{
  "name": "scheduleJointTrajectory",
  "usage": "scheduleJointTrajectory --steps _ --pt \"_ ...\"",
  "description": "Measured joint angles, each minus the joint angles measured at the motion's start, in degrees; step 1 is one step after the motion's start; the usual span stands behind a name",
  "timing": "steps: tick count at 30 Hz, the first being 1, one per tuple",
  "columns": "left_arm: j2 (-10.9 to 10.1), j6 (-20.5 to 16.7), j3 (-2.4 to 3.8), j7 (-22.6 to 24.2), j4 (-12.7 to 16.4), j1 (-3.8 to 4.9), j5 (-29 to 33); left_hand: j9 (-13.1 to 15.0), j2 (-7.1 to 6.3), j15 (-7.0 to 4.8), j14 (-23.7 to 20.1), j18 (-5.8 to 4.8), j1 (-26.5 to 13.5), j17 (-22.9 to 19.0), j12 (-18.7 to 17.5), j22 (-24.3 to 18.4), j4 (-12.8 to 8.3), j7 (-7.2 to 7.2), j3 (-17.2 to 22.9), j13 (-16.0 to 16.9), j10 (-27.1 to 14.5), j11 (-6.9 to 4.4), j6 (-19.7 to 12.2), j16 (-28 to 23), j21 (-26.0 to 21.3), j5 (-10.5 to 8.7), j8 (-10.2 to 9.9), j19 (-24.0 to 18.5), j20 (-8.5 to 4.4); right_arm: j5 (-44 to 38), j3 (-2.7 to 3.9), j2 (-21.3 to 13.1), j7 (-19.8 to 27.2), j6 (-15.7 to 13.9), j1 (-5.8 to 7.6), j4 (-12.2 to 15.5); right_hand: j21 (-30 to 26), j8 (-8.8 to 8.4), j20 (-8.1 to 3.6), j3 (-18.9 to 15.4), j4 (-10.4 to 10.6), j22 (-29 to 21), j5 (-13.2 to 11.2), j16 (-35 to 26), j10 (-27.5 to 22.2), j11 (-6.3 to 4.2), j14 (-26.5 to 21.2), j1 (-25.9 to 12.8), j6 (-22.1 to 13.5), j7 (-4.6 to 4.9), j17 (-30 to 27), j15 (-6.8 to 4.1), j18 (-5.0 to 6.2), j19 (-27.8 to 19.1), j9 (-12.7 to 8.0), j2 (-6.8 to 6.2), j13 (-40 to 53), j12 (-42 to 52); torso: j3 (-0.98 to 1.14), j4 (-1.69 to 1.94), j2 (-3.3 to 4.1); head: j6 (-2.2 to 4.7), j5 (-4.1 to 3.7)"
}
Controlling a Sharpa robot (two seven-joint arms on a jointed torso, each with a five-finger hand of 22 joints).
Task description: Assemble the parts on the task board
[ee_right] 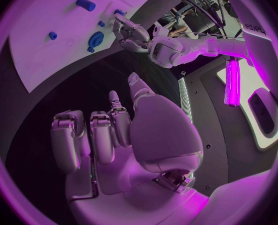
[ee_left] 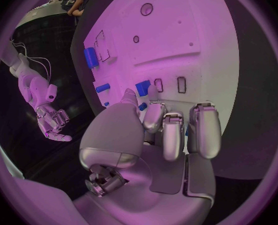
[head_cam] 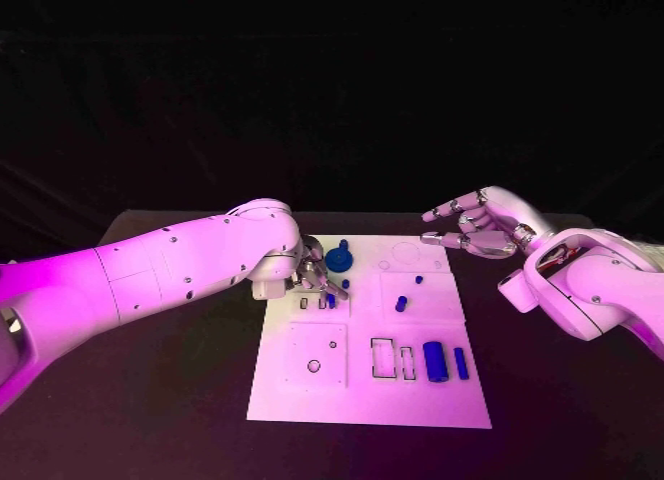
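Observation:
The white task board (head_cam: 368,400) lies mid-table. My left hand (head_cam: 315,278) is low over its far left part, by two small slots (ee_left: 181,84). Its thumb and first finger (ee_left: 154,116) close around a small blue part (ee_left: 143,106), with a blue block (ee_left: 143,88) just beyond the thumb tip. A round blue part (head_cam: 341,260) stands beside that hand. Loose on the board are a short peg (head_cam: 401,303), a thick cylinder (head_cam: 435,361) and a thin bar (head_cam: 461,363). My right hand (head_cam: 476,225) hangs above the table past the board's far right corner, fingers apart, holding nothing.
Rectangular cut-outs (head_cam: 383,358) lie left of the cylinder, and a round hole (head_cam: 313,366) is in the near left panel. Black table (head_cam: 174,400) surrounds the board. The right wrist view shows my left hand (ee_right: 131,32) at the board's edge (ee_right: 51,55).

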Motion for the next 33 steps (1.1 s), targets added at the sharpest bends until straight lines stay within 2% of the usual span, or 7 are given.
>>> scheduleJointTrajectory --steps 11,17,20,22,24,27,33 --pt "0.0 -0.1 0.00 0.0 0.0 -0.01 0.1 0.6 -2.57 -0.15 0.1 0.00 1.9 0.0 -0.2 0.0 0.0 -0.12 9.4 0.2 0.0 0.01 -0.1 0.0 0.0 0.00 -0.5 0.0 0.00 -0.3 0.00 0.0 0.0 0.1 -0.08 0.0 0.0 0.00 0.00 0.0 0.0 0.0 0.0 0.0 0.0 0.00 0.0 0.0 0.0 0.00 0.0 0.00 0.00 0.0 0.0 0.00 0.0 0.0 0.00 0.01 0.00 -0.14 -0.02" --pt "0.0 -0.3 0.10 0.2 0.0 0.13 0.7 0.1 -3.35 -0.66 0.2 0.01 7.3 0.0 -0.6 0.0 -3.0 -0.18 19.6 0.0 -0.4 -0.27 -1.7 0.0 0.0 2.38 -2.3 -0.2 -0.21 -0.3 0.00 0.0 0.0 0.1 -0.09 -0.1 0.0 0.00 0.00 0.0 0.0 0.0 0.0 0.0 0.0 0.00 0.0 0.0 0.0 0.00 0.0 0.00 0.00 0.0 0.0 0.00 0.0 0.0 0.01 0.01 0.01 -0.21 -0.03" --pt "0.0 -0.5 0.08 0.2 0.0 0.10 1.1 0.1 -4.75 -0.66 0.2 0.01 8.8 0.0 -1.0 0.0 -0.8 0.10 23.1 -0.5 -0.4 -0.27 -2.0 0.0 0.0 4.06 -2.7 -0.2 -0.21 -0.3 0.00 0.1 0.0 0.2 -0.10 -0.1 0.0 0.00 0.00 0.0 0.0 0.0 0.0 0.0 0.0 0.00 0.0 0.0 0.0 0.00 0.0 0.00 0.00 0.0 0.0 0.00 0.0 0.0 0.01 0.02 0.01 -0.21 -0.03" --pt "0.0 -0.7 0.02 0.2 0.0 0.02 1.3 0.9 -6.83 -0.66 0.2 0.01 9.0 0.0 -1.3 0.0 1.9 0.20 26.0 -0.5 -0.4 -0.27 -2.1 0.0 0.0 4.68 -2.7 -0.2 -0.21 -0.3 0.00 0.1 0.0 0.2 -0.11 -0.1 0.0 0.00 0.00 0.0 0.0 0.0 0.0 0.0 0.0 0.00 0.0 0.0 0.0 0.00 0.0 0.00 0.00 0.0 0.0 0.00 0.0 0.0 0.01 0.03 0.02 -0.24 -0.03" --pt "-0.1 -0.8 -0.01 0.2 0.0 -0.02 1.5 1.7 -9.21 -0.64 0.2 0.01 7.8 0.0 -1.0 0.0 1.7 0.20 30.2 0.0 -0.3 -0.39 -2.1 0.0 0.0 4.93 -2.6 -0.2 -0.21 -0.3 0.00 0.1 0.0 0.2 -0.11 -0.1 0.0 0.00 0.00 0.0 0.0 0.0 0.0 0.0 0.0 0.00 0.0 0.0 0.0 0.00 0.0 0.00 0.00 0.0 0.0 0.00 0.0 0.0 0.01 0.03 0.02 -0.25 -0.03" --pt "-0.4 -1.1 -0.01 0.2 0.2 -0.03 1.9 2.9 -11.18 -0.59 0.2 0.00 5.3 0.0 -1.3 0.0 0.9 0.21 34.8 -0.4 -0.1 -0.34 -2.1 0.0 0.0 5.19 -1.6 -0.2 -0.21 -0.3 0.00 0.1 0.0 0.3 -0.13 -0.1 0.0 0.00 0.00 0.0 0.0 0.0 0.0 0.0 0.0 0.00 0.0 0.0 0.0 0.00 0.0 0.00 0.00 0.0 0.0 0.00 0.0 0.0 0.01 0.02 0.03 -0.25 -0.03" --pt "-1.4 -2.5 0.03 0.6 1.4 -0.06 2.7 3.8 -12.08 -0.60 0.2 0.01 3.1 0.0 -1.3 0.0 -0.2 0.34 37.0 -0.4 0.2 -0.23 -2.2 0.0 0.0 5.20 -1.4 -0.2 -0.21 -0.3 0.00 0.2 0.0 0.3 -0.16 -0.1 0.0 0.00 0.00 -0.1 0.1 0.0 0.2 0.0 0.0 0.00 0.0 0.0 0.0 0.00 0.0 0.00 0.00 0.0 0.0 0.00 0.0 0.0 0.03 0.03 0.03 -0.20 0.01"
